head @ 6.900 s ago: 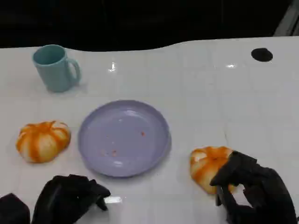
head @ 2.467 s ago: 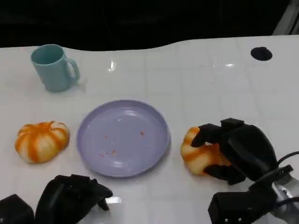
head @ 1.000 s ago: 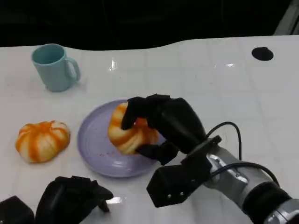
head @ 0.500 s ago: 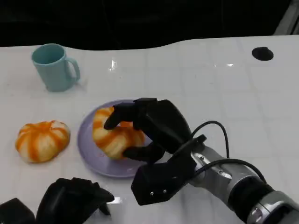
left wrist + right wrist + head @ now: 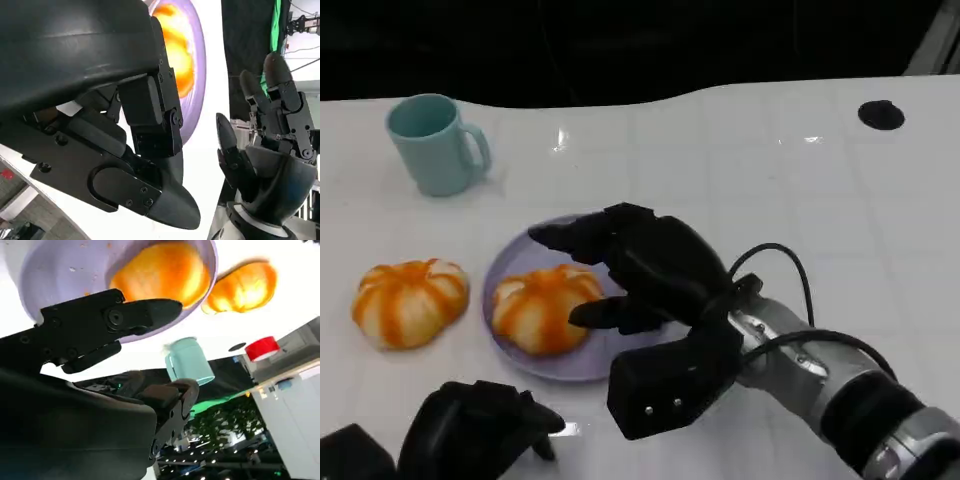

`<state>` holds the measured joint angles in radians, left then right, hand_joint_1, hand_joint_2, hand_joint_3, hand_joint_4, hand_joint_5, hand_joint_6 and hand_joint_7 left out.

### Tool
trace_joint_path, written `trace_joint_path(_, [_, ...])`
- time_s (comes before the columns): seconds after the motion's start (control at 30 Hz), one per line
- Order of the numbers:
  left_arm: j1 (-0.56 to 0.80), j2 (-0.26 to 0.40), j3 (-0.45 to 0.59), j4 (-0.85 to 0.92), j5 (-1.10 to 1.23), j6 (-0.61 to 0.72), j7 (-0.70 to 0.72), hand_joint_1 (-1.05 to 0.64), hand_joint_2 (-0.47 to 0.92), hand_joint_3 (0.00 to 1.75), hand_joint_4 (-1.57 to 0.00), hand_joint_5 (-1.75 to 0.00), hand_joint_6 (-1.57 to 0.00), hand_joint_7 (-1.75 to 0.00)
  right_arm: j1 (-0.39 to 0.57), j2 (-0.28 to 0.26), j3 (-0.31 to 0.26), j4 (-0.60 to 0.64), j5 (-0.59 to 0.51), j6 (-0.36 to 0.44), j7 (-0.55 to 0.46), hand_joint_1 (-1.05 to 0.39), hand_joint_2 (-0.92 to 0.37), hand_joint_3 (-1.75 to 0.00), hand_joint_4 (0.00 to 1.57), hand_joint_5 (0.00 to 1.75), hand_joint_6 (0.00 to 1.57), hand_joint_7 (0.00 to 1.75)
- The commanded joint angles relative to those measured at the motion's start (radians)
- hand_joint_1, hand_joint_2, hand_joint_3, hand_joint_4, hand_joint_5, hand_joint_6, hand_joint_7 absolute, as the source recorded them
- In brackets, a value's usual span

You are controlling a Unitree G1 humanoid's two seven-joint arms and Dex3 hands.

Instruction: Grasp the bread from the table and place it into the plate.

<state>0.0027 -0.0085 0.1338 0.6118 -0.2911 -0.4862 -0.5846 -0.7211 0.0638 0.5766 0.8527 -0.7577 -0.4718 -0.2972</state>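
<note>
Your right robot hand (image 5: 620,275) hangs over the purple plate (image 5: 650,335) with its fingers spread, holding nothing. The bread (image 5: 540,306) lies on the plate's left part, just left of those fingers. Your left robot hand (image 5: 470,430) hovers curled above the near tabletop (image 5: 800,200), gripping nothing. A second bun (image 5: 408,300) sits left of the plate.
</note>
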Motion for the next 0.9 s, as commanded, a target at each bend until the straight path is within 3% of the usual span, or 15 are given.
trace_joint_path(0.03, [0.01, 0.012, 0.002, 0.004, 0.008, -0.007, 0.012, -1.05, 0.84, 0.0, -0.83, -1.59, -1.57, -0.23, 0.038, -0.031, -0.007, -0.065, 0.032, 0.013, 0.054, -0.66, -0.92, -0.26, 0.12, 0.24, 0.27, 0.0])
trace_joint_path(0.33, [0.005, 0.016, 0.005, 0.013, 0.01, -0.011, 0.014, -1.05, 0.85, 0.0, -0.83, -1.58, -1.57, -0.22, 0.113, -0.077, -0.022, -0.177, 0.054, -0.005, 0.067, -0.66, -0.92, -0.25, 0.12, 0.28, 0.29, 0.01])
trace_joint_path(0.6, [0.004, 0.016, 0.003, 0.009, 0.016, -0.002, 0.028, -1.05, 0.85, 0.0, -0.85, -1.57, -1.57, -0.24, 0.207, -0.147, -0.057, -0.352, 0.109, -0.03, 0.123, -0.65, -0.92, -0.24, 0.12, 0.34, 0.28, 0.01])
trace_joint_path(0.9, [0.0, 0.013, 0.0, 0.007, 0.014, 0.003, 0.027, -1.05, 0.86, 0.0, -0.84, -1.57, -1.57, -0.22, 0.326, -0.215, -0.13, -0.493, 0.308, -0.085, 0.295, -0.61, -0.92, -0.24, 0.14, 0.42, 0.32, 0.02])
